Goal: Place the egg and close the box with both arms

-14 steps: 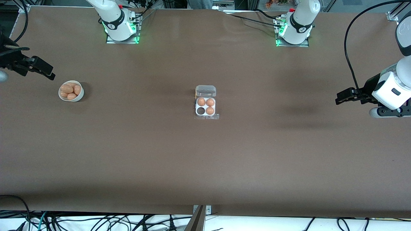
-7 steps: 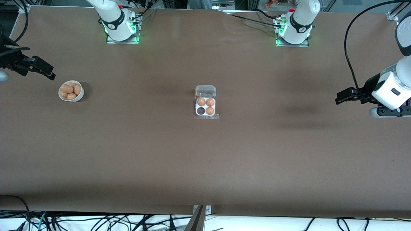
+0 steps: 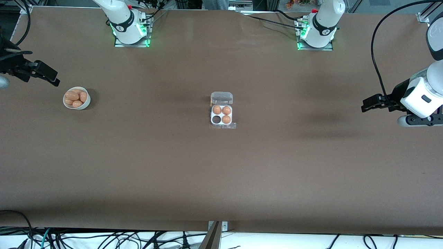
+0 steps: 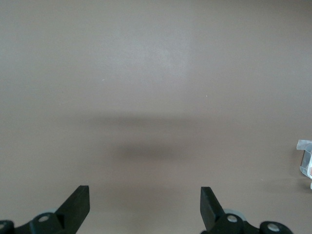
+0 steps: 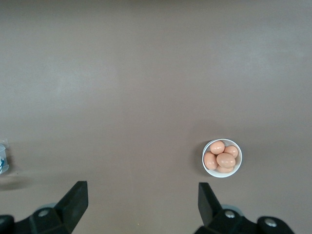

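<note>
The box (image 3: 222, 115) sits mid-table, a white four-cell tray with its clear lid (image 3: 222, 98) open. Three cells hold orange-brown eggs (image 3: 217, 110); one cell (image 3: 216, 119) is empty. A white bowl (image 3: 77, 98) with several eggs (image 3: 72, 95) stands toward the right arm's end; it also shows in the right wrist view (image 5: 222, 158). My right gripper (image 3: 52, 77) is open and empty, up in the air beside the bowl. My left gripper (image 3: 367, 105) is open and empty over bare table at the left arm's end. The left wrist view shows only the box's edge (image 4: 305, 157).
The brown table (image 3: 221, 166) spreads wide around the box. Both arm bases (image 3: 129, 27) stand along the edge farthest from the front camera. Cables (image 3: 104, 238) hang below the table's near edge.
</note>
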Robot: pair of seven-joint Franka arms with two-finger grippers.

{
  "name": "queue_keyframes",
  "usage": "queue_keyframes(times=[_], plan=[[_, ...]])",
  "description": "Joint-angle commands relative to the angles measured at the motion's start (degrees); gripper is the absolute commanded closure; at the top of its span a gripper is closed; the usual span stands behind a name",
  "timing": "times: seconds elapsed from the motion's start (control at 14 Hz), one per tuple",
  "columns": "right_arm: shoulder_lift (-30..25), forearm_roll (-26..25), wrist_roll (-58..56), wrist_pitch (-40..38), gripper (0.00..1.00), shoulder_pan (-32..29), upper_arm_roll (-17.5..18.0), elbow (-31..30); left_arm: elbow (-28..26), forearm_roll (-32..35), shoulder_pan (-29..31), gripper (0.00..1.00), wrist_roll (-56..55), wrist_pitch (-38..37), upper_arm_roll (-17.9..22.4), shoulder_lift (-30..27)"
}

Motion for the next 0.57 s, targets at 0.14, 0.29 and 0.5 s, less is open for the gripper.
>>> queue_keyframes(times=[0.14,0.29,0.5], plan=[[0.31,0.82,-0.75,-0.86,0.00,-0.21,0.18,0.96,1.09,-0.98,0.66,0.00,1.56,-1.17,-0.28,0.40],[0.31,0.82,-0.66,-0.86,0.00,-0.21,0.18,0.96,1.17,-0.98,0.66,0.00,1.56,-1.17,-0.28,0.40],[1.88,0.38,-1.53,-0.86,0.00,0.05,0.27,1.05,1.17,-0.98,0.66,0.00,1.56,-1.17,-0.28,0.40]])
